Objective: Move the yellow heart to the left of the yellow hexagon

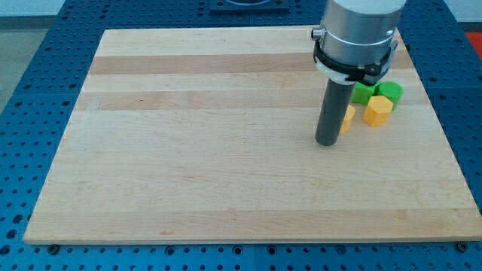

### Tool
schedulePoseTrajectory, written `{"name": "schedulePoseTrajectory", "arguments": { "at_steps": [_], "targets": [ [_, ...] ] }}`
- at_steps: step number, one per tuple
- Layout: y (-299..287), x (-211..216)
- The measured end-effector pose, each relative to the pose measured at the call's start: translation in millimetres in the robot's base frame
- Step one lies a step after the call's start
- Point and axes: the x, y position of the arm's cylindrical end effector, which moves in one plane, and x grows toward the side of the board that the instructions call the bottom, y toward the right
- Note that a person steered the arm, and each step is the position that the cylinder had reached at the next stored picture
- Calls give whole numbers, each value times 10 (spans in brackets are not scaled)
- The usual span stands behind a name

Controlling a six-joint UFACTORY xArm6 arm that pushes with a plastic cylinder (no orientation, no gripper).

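Observation:
The yellow hexagon lies on the wooden board at the view's right. The yellow heart lies just left of it, mostly hidden behind my rod; only its right side shows. My tip rests on the board touching or nearly touching the heart's left side. Two green blocks, one and another, sit just above the hexagon; their shapes are partly hidden.
The board's right edge runs close to the blocks. A blue perforated table surrounds the board. The arm's grey body hangs over the view's top right.

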Motion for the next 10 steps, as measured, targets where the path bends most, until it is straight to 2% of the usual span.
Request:
{"name": "schedulePoseTrajectory", "arguments": {
  "at_steps": [2,4,7,9,10],
  "targets": [
    [73,-161],
    [150,-606],
    [183,-1031],
    [-308,-490],
    [-41,-355]
  ]
}}
